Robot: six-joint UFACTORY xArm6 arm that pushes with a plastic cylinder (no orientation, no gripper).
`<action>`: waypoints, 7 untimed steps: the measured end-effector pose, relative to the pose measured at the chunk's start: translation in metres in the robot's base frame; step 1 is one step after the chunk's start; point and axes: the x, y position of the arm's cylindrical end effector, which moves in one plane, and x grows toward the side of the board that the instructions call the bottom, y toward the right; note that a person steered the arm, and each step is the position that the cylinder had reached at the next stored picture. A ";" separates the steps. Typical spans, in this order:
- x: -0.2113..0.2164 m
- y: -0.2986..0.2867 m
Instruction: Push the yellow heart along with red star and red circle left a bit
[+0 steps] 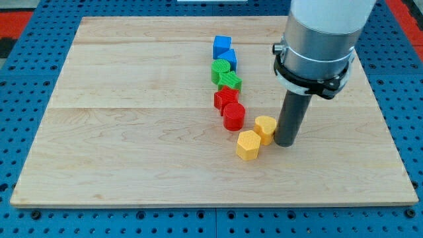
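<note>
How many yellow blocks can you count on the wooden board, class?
2. The yellow heart sits right beside my tip, on its left. The yellow hexagon lies just below-left of the heart, touching it. Nothing appears hidden behind the arm.

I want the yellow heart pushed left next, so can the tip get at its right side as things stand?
Probably yes: my tip already stands right beside the yellow heart on the view's right, nothing between them. The red circle lies on the heart's far side.
</note>
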 end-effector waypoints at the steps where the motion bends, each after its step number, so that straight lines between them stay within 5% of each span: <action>1: -0.013 -0.012; 5: -0.110 -0.013; 7: -0.125 -0.016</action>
